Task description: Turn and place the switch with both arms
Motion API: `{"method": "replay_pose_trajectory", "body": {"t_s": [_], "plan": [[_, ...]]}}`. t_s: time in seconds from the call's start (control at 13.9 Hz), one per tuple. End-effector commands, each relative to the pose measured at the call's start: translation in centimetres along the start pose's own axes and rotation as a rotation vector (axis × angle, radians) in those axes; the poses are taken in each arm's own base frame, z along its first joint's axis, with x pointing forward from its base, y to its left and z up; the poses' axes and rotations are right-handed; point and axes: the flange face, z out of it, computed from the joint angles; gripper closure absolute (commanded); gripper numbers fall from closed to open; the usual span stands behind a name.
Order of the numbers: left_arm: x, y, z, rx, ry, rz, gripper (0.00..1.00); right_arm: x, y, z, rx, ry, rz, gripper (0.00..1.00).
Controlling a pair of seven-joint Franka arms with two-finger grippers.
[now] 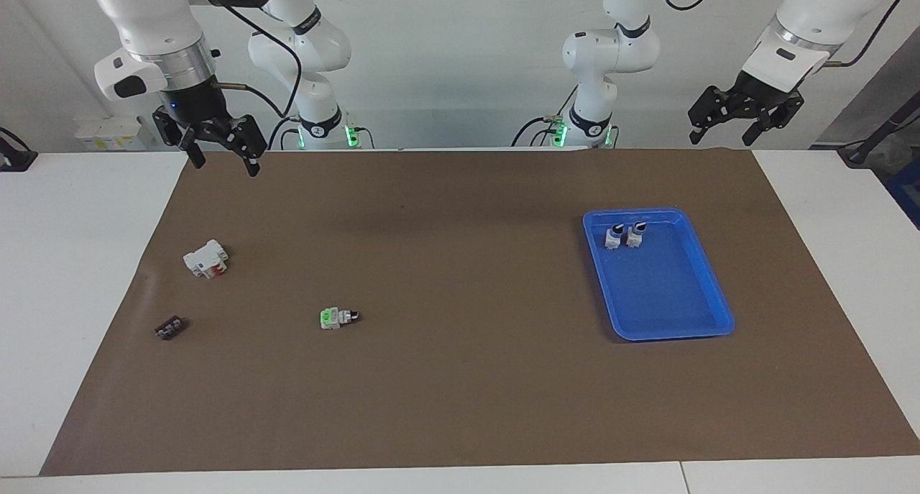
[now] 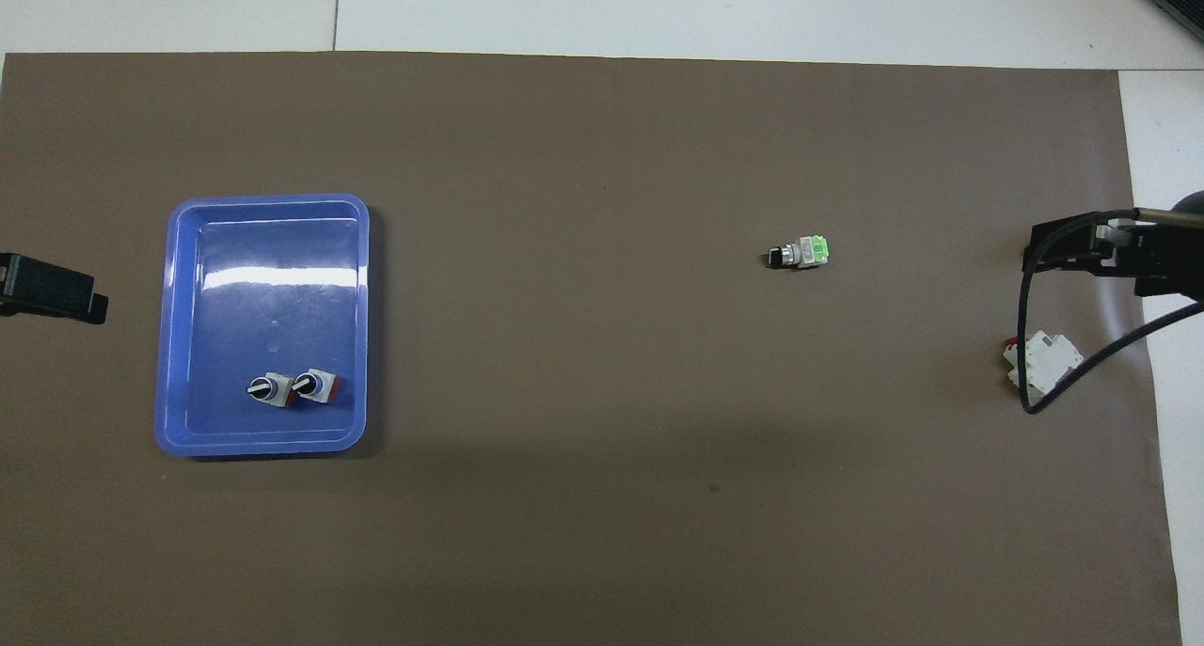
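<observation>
The small grey selector switch with a green block point(image 1: 338, 318) lay on its side on the brown-covered counter point(image 1: 460, 379), lower left of the facing frame — untouched. The right gripper point(image 1: 219, 143) hung at upper left, fingers spread and empty. The left gripper point(image 1: 747, 113) waited at upper right, fingers likewise spread.

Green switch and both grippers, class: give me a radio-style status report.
Right gripper open, up over the mat's edge. Left gripper open, waiting off the mat. Switch on its side on the mat, untouched. Nothing near it; blue tray holds two others.
</observation>
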Motion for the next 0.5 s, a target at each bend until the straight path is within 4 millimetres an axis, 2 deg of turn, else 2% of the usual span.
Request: {"method": "replay_pose_trajectory", "body": {"t_s": [0.0, 0.22, 0.43], "plan": [[-0.8, -0.2, 0.0, 0.010, 0.000, 0.004, 0.00, -0.1, -0.1, 0.0, 0.024, 0.037, 0.160, 0.00], [-0.8, -0.2, 0.0, 0.010, 0.000, 0.004, 0.00, 1.0, -0.7, 2.5, 0.038, 0.052, 0.432, 0.00], [-0.8, -0.2, 0.0, 0.010, 0.000, 0.002, 0.00, 2.3, -1.1, 5.5, 0.058, 0.078, 0.530, 0.00]]}}
